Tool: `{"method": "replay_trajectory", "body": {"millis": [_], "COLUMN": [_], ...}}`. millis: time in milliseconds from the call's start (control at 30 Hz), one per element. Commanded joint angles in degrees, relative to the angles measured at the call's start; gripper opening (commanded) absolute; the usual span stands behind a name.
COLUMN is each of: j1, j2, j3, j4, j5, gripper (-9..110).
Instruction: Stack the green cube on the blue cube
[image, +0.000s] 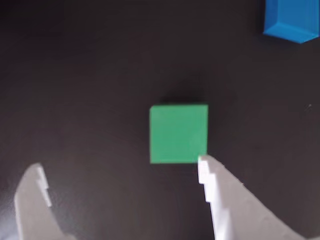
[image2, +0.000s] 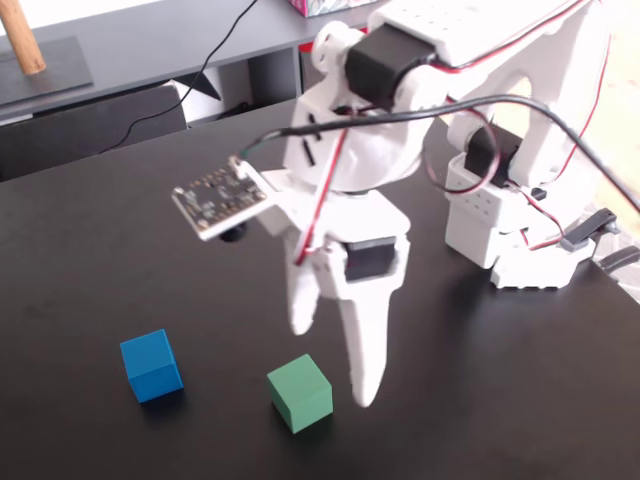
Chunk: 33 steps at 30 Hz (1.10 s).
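Green matte cube (image: 178, 133) sits just ahead of the white two-finger gripper (image: 122, 167), jaws spread wide and empty; right fingertip (image: 204, 165) is above its corner, needs shifting right.

You've got the gripper (image2: 335, 365) w/ jaws apart, hanging just above the table (image2: 500, 380). Fixed view: green cube (image2: 300, 392) sits just left of the lower fingertip, blue cube (image2: 151, 366) further left, well apart from the tool.
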Motion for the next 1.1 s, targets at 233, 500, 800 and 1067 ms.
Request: {"method": "replay_trajectory", "body": {"millis": [233,500,800,1067], "j1": [6.7,7.9,4.6,3.5], "j2": [-5.3,-6.4,-4.2,-3.9], "j3": [4.6,10.3,14.0,16.1], "j4": [-13.7,-18.5,-20.8,-25.9], "j5": [-4.8,-6.4,-2.3,-0.6], "gripper": [41,41,41,41]}}
